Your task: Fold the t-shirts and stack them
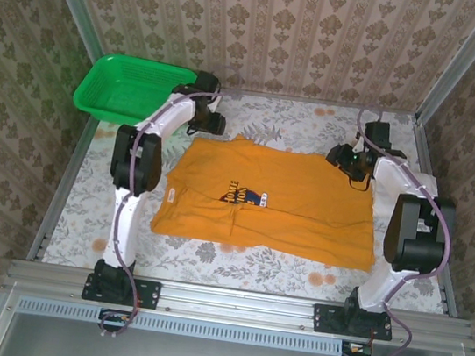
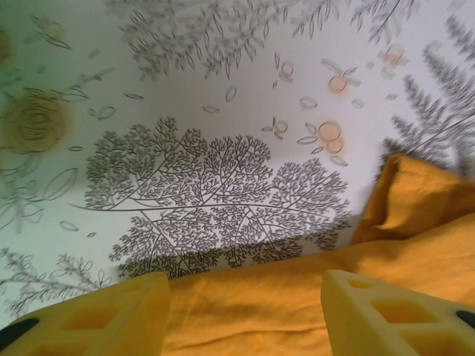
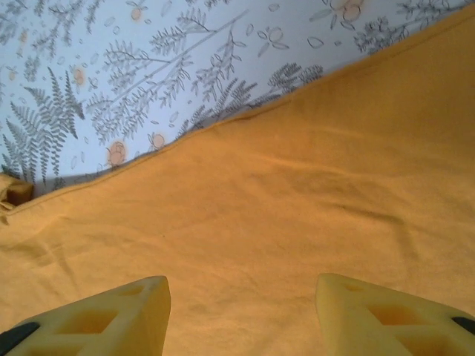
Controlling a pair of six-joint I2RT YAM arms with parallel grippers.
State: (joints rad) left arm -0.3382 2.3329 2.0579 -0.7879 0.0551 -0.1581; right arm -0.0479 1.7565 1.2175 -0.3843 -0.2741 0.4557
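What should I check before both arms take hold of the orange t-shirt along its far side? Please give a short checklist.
1. Left gripper open, nothing between its jaws: ok.
2. Right gripper open, nothing held: ok.
3. Cloth of the orange t-shirt lies under both grippers: ok.
4. Green basket stands apart from the shirt: ok.
5. Shirt lies smooth: not ok, there are folds beside the chest print.
6. Contact with the cloth: cannot tell.
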